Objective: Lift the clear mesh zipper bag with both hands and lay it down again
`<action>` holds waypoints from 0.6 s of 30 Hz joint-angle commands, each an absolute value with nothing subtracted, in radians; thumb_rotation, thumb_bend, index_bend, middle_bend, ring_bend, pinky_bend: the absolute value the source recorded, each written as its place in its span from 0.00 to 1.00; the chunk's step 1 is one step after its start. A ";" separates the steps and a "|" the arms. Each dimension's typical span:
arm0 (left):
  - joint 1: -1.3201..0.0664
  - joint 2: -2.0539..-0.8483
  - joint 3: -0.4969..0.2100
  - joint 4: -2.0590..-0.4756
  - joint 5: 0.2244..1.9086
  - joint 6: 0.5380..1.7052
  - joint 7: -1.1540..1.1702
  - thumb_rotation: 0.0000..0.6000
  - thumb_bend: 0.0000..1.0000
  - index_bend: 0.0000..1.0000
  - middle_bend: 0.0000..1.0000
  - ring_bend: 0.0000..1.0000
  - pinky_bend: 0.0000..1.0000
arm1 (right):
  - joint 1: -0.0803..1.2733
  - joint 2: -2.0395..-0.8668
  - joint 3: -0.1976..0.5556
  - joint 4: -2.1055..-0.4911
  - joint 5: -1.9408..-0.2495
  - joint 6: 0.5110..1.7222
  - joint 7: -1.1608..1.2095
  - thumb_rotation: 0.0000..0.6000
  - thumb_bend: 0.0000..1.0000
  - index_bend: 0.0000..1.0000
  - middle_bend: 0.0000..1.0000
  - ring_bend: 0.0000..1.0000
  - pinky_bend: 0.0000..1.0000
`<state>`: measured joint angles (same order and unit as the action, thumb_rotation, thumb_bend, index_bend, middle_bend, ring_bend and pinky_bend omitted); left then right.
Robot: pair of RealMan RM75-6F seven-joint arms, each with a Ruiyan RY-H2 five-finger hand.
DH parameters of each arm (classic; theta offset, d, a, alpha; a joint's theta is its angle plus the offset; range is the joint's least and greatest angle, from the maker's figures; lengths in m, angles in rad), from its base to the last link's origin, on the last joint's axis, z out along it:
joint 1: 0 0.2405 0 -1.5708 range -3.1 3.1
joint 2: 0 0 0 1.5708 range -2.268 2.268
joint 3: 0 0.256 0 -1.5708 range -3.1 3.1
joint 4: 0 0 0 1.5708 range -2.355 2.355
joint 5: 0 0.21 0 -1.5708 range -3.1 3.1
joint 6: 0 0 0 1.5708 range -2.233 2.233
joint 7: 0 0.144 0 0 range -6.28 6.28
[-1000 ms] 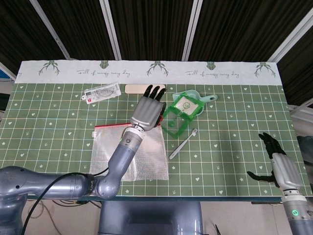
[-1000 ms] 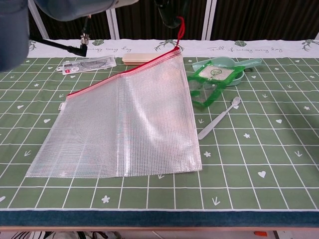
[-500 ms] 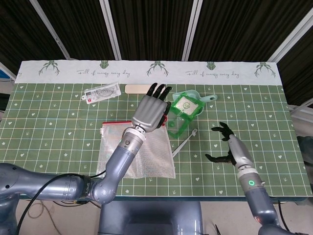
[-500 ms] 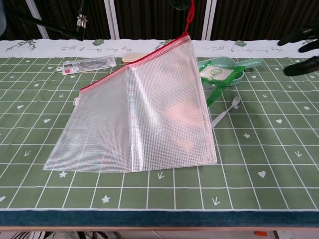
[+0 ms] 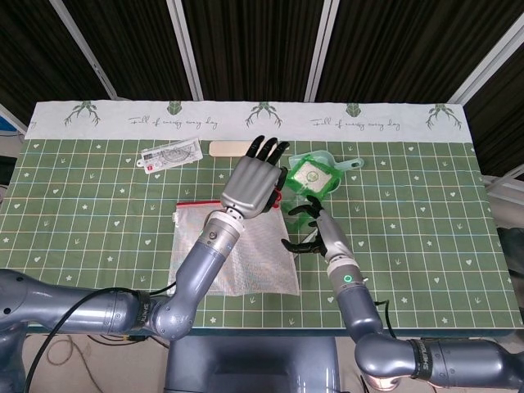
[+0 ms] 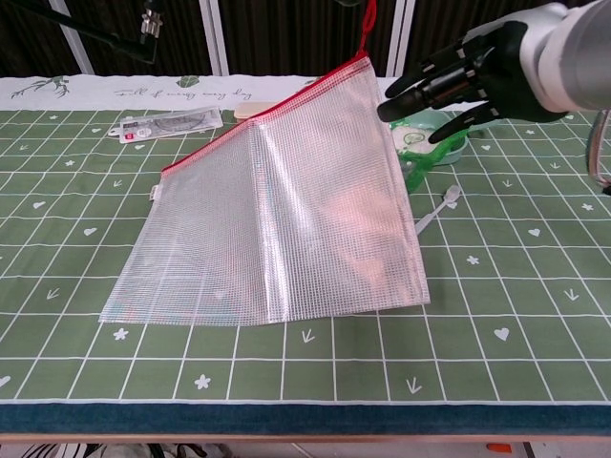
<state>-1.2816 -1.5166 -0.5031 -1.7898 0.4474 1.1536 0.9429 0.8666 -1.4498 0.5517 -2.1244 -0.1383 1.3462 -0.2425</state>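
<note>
On green gridded tablecloth point(image 6: 535, 315), clear mesh zipper bag with red zip point(image 6: 286, 229) half raised: corner by green plastic container point(image 5: 309, 178) pinched by left hand point(image 5: 252, 183), far edge resting. Right hand point(image 6: 458, 81) empty, fingers spread, beside raised corner. Second grip, full lift, laying down remain.

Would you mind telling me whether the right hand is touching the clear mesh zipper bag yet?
Apart. The chest view shows the right hand's open fingers right beside the edge of the clear mesh zipper bag.
</note>
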 commanded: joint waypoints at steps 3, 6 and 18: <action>-1.294 -1.507 -0.490 -1.791 0.442 1.153 0.926 1.00 0.42 0.59 0.09 0.00 0.00 | 0.918 -1.510 0.598 -2.065 -0.100 1.380 -0.255 1.00 0.35 0.39 0.06 0.00 0.23; -1.302 -1.498 -0.485 -1.793 0.440 1.155 0.916 1.00 0.42 0.59 0.09 0.00 0.00 | 0.943 -1.534 0.625 -2.040 -0.093 1.392 -0.260 1.00 0.36 0.41 0.07 0.00 0.23; -1.323 -1.471 -0.471 -1.807 0.428 1.170 0.884 1.00 0.42 0.59 0.09 0.00 0.00 | 0.969 -1.572 0.666 -2.020 -0.082 1.430 -0.271 1.00 0.39 0.48 0.10 0.00 0.23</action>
<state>-1.3224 -1.4710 -0.4714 -1.8067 0.4290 1.1691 0.8848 0.9689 -1.5704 0.6645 -2.0203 -0.0821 1.4283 -0.2706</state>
